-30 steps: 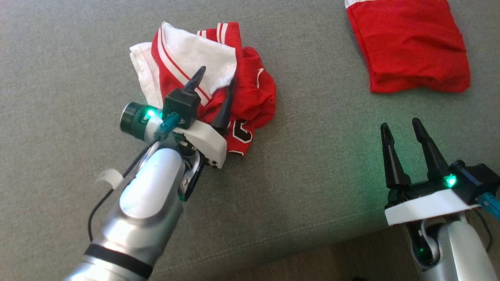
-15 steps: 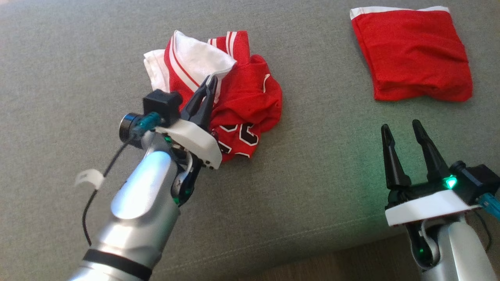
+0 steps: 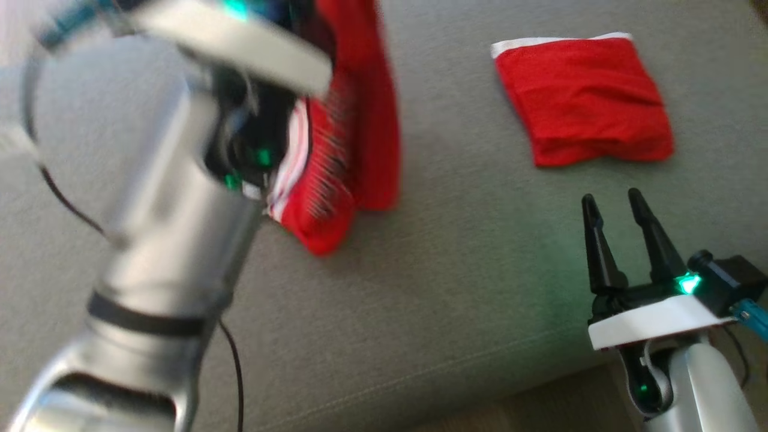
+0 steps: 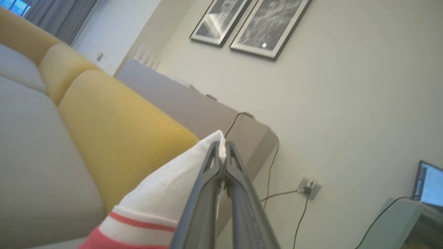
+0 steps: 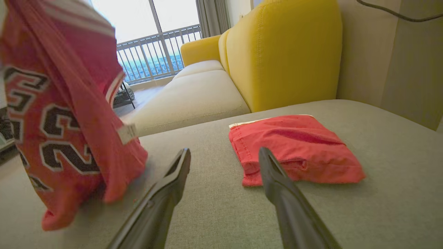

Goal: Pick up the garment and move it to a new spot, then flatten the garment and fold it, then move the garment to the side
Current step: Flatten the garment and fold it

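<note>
Your left gripper is clamped on a white edge of the garment. In the left wrist view the two dark fingers press together, with the white cloth caught between their tips. A red-striped band of the fabric falls away below and to the left of them. Your left arm stands high and close to the head camera. Its silver forearm rises steeply from the lower left, and the wrist is blurred near the top edge. The fingers point over the yellow backrest toward a pale wall with two framed pictures.

The garment is a red jersey with white trim and black numbers outlined in white. It hangs below that wrist in a long, bunched drape over the gray cushion. Its lower end is down near the cushion, but the blur keeps you from telling whether it touches the fabric or hangs just above it.

Your right gripper sits low at the lower right of the head view, near the cushion's front edge, on a forearm that comes up from below. Its fingers are spread wide with nothing between them. They point toward the folded red cloth, which lies flat on the cushion just ahead, well apart from the hanging jersey.
</note>
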`<state>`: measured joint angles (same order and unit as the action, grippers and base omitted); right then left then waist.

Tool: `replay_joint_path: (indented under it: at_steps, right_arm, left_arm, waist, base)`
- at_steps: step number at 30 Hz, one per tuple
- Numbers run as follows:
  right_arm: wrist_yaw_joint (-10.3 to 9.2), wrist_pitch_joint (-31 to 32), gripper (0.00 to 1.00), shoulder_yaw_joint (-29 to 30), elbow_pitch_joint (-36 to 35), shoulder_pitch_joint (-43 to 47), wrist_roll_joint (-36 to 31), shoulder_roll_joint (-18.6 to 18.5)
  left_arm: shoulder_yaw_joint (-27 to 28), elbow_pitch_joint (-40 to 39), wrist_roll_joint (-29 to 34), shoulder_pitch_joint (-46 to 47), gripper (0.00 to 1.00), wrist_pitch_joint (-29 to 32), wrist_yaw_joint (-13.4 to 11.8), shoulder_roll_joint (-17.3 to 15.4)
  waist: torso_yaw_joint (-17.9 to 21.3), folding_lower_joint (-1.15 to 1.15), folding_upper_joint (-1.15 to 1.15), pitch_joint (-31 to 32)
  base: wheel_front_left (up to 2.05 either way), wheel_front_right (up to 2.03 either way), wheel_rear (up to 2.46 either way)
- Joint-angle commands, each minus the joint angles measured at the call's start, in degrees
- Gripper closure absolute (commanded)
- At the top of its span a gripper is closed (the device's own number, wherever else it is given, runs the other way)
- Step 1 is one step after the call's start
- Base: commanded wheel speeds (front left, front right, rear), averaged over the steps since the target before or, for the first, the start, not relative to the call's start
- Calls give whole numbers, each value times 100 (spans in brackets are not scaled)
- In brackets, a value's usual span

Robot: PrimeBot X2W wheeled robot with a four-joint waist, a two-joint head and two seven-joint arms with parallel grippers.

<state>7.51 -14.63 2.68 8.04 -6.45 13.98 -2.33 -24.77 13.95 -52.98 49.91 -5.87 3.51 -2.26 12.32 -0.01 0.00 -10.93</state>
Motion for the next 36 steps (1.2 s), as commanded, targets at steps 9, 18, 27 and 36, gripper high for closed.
replay_joint_path:
  at_steps: [9, 18, 27, 36]
  right_arm:
    - [-2, -37, 0, -227, -141, -84, 196, -54]
    - [-2, -37, 0, -171, -189, -42, 265, -54]
    - [-2, -37, 0, -214, -256, -22, 201, -54]
    - [-2, -37, 0, -722, -162, 50, 129, -54]
  left_arm:
    - [132, 2, -1158, 2105, 100, -608, -818, -62]
    - [754, 782, -2160, 2840, 100, -907, -1268, -62]
    - [1755, 1573, -1512, 344, 100, -911, -1245, -280]
    - [2989, 1291, -634, -1295, 0, -912, -485, -752]
  waist:
    - [469, 1, 0, 235]
    - [266, 1, 0, 232]
    - [33, 1, 0, 156]
    - [-266, 1, 0, 52]
  base:
    - [0, 0, 0]
    - [0, 0, 0]
    - [0, 0, 0]
    - [0, 0, 0]
